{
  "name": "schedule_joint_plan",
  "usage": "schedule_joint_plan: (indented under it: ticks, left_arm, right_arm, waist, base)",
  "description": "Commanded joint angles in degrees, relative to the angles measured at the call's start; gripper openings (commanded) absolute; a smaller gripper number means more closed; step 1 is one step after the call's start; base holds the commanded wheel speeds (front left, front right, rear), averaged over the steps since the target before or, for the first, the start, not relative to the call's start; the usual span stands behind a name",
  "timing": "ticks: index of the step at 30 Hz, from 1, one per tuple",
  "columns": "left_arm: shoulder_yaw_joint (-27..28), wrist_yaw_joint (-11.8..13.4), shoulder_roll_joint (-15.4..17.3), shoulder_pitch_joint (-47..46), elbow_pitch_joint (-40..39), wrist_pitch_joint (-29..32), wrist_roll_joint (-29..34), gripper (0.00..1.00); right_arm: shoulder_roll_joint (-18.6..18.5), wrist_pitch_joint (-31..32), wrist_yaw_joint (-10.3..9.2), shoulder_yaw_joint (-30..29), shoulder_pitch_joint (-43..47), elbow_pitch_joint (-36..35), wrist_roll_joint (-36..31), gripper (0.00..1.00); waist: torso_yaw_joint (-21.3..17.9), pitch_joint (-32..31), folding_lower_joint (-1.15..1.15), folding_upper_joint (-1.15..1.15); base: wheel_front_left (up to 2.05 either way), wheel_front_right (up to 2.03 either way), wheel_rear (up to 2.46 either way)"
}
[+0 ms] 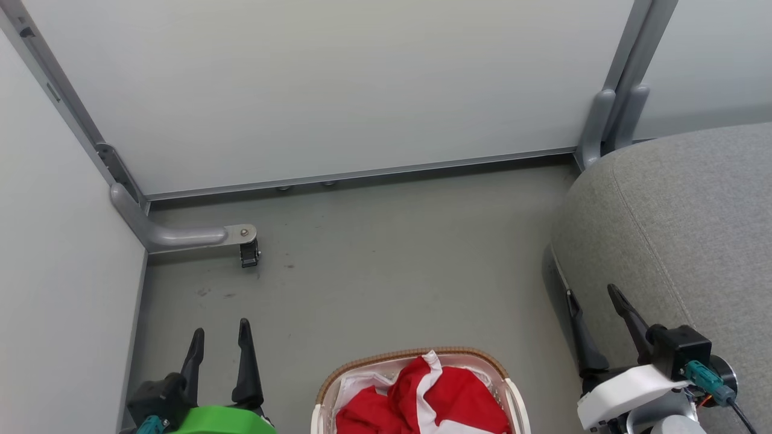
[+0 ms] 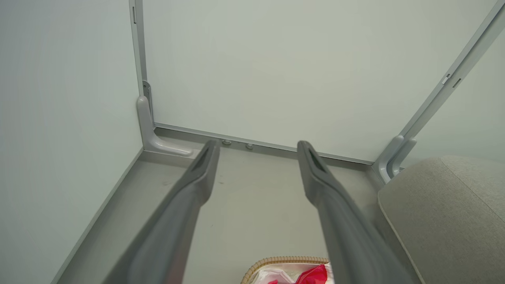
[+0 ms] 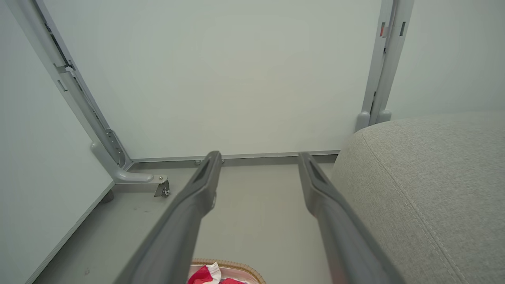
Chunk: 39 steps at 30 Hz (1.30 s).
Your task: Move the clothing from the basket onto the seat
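Head view, looking down on a grey floor (image 1: 392,259) enclosed by pale partition panels (image 1: 332,90); the basket (image 1: 386,355), small and white with a brown woven rim, sits at the bottom centre, partly cut off by the picture's lower edge; the clothing (image 1: 458,398), red with a white stripe, lies heaped inside the basket over a white liner cloth (image 1: 356,386).

The left gripper (image 1: 221,325) hovers to the left of the basket, clear of its rim; its two dark fingers stand apart with nothing between them; the clothing lies to its right and nearer the robot than its fingertips. The right gripper (image 1: 591,291) hovers to the right of the basket, also clear of it, fingers likewise spread and empty; the clothing lies to its left.

The seat (image 1: 681,229), large, grey and upholstered with a stitched seam, stands to the right of the basket and beyond it; the right gripper's tips overlap its edge in the picture, and contact cannot be told. A metal foot with a small caster (image 1: 249,253) rests on the floor well beyond the basket, to its left.

Left wrist view: the fingers (image 2: 197,181) are wide apart; the basket's rim and a scrap of red cloth show at the bottom edge between them. Right wrist view: the fingers (image 3: 201,189) are wide apart; the basket and red cloth show at the bottom edge.
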Motion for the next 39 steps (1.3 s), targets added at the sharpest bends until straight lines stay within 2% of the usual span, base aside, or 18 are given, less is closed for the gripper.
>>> schedule_joint_plan:
  ticks: [1, 39]
  left_arm:
    - [-0.19, 0.41, 0.39, 0.82, 0.25, -0.37, 0.96, 1.00]
    - [-1.13, 0.14, 0.40, -0.07, 1.56, -0.53, 1.01, 1.00]
  right_arm:
    - [-0.36, -0.50, 0.01, 0.06, 0.75, 0.17, -1.32, 1.00]
    - [-0.36, -0.73, 0.01, -0.32, -0.16, 0.03, -1.80, 1.00]
  waist:
    - [0.03, 0.00, 0.00, 0.00]
    - [-0.34, 0.96, 0.00, 0.00]
  base:
    - [0.00, 0.00, 0.00]
    - [0.00, 0.00, 0.00]
